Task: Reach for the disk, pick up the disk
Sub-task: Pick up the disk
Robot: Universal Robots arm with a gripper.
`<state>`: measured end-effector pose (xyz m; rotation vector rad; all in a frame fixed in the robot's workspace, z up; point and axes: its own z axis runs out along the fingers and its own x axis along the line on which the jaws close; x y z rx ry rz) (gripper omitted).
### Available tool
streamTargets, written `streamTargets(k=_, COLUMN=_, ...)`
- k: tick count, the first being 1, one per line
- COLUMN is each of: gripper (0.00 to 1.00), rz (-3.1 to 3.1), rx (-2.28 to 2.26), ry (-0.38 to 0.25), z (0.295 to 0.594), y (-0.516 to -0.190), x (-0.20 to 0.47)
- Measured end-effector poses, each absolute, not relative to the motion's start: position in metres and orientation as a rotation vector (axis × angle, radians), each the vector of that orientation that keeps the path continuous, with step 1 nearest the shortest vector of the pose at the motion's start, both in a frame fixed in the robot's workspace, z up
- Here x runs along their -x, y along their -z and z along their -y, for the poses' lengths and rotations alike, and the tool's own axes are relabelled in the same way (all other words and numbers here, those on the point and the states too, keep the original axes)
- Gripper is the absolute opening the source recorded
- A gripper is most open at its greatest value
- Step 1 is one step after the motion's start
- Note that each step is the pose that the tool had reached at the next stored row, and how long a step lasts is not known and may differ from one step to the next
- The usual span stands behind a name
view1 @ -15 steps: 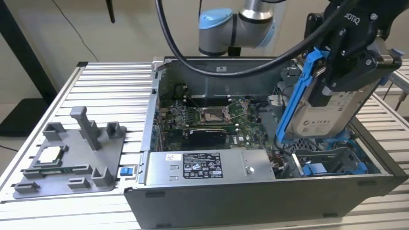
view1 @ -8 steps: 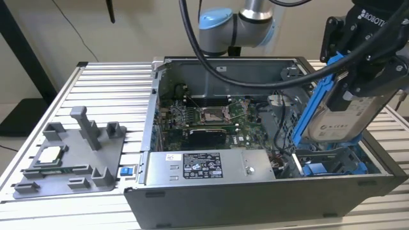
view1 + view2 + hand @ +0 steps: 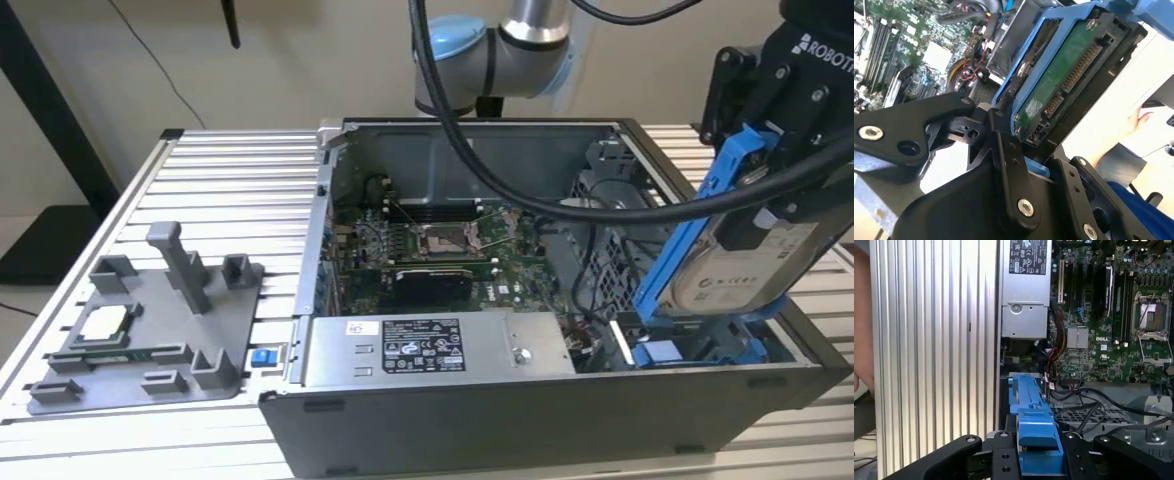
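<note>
While your jaws grip the disk (image 3: 727, 250) by its blue frame, it hangs tilted above the open computer case (image 3: 534, 420) on the table (image 3: 214, 200).

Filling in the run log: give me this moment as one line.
tool: shut on disk | disk: lifted, tilted, above computer case at the exterior view's right | CPU chip: on grey fixture

Open PC case (image 3: 534, 420) w/ motherboard (image 3: 434, 240); grey fixture (image 3: 160, 330) on slatted table (image 3: 214, 180).
</note>
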<state>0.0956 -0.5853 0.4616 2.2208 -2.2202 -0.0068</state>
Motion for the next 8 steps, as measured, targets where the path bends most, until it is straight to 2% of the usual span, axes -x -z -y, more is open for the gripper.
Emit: streamTargets(k=8, gripper=0.00, rz=2.220, rx=-2.221, ry=0.007, z=0.5859, y=-0.4614, x=-0.0956)
